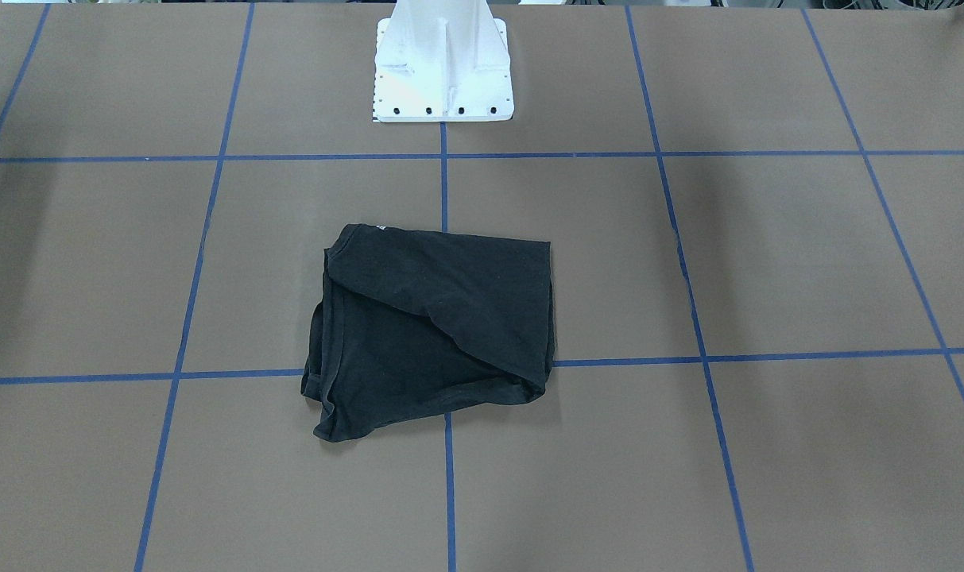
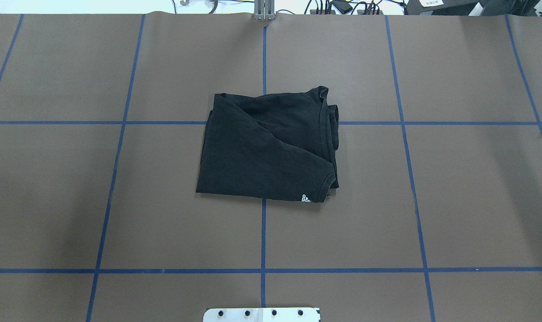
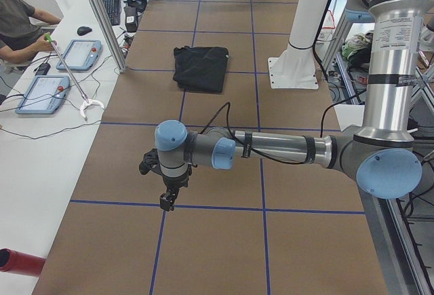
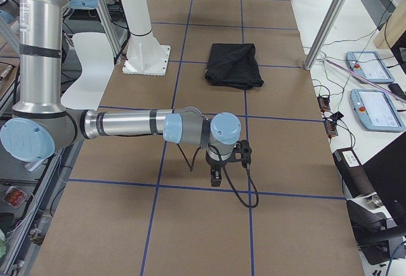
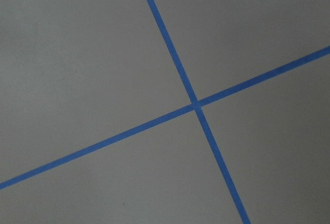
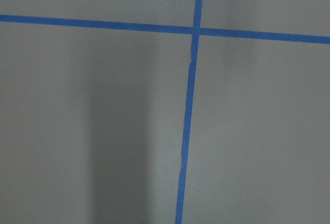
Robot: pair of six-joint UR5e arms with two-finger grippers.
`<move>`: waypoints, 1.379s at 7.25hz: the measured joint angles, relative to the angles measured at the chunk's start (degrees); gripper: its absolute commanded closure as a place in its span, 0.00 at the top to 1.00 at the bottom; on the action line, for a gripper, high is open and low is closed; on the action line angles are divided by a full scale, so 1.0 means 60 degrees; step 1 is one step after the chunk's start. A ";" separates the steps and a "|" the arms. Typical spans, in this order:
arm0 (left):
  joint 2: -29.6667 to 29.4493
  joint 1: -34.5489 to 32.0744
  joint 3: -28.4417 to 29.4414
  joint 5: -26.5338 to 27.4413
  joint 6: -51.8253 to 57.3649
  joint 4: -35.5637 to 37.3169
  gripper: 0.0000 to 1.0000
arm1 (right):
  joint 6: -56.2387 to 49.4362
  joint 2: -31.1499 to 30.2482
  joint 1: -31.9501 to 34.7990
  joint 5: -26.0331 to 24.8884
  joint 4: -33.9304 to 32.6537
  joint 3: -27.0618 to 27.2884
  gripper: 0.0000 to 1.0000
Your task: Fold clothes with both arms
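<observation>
One black T-shirt is lying folded (white print peeking at a corner) before the white pedestal. The left gripper and right gripper are hovering over bare table. I cannot tell whether they are open or closed.

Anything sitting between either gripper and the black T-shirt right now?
Nothing visible. Only the brown table with its blue tape lines lies between the left gripper and the folded black T-shirt, and likewise for the right gripper. The white pedestal base stands aside from both paths.
</observation>
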 measured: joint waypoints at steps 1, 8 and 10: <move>0.0011 -0.0005 0.0007 -0.0442 -0.0010 0.0369 1.00 | 0.0003 -0.0095 0.0004 0.0073 0.0032 -0.0004 1.00; -0.0001 0.0032 0.0158 -0.0685 -0.0079 0.0550 1.00 | 0.0070 -0.0431 0.0014 -0.0059 0.0475 0.0012 1.00; -0.0048 0.0032 0.0186 -0.0687 -0.0087 0.0545 1.00 | 0.0377 -0.0226 0.0014 -0.0108 0.0673 0.0048 1.00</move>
